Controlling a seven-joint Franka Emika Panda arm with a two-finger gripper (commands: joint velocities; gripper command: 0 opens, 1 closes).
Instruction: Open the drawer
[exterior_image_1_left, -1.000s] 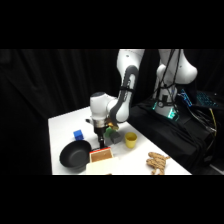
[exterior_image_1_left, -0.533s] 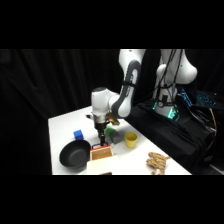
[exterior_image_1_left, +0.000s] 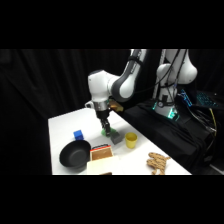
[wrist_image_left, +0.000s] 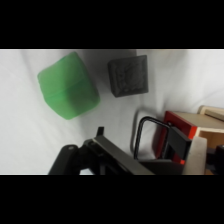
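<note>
My target is the drawer (exterior_image_1_left: 101, 152), a small tan wooden box with a red-orange front edge. It sits on the white table (exterior_image_1_left: 65, 125) just beside the black bowl (exterior_image_1_left: 75, 154), on the side nearer the yellow cup (exterior_image_1_left: 131, 140). From my wrist, its red front (wrist_image_left: 176, 134) carries a thin black loop handle (wrist_image_left: 145, 131) that stands out over the table.
</note>
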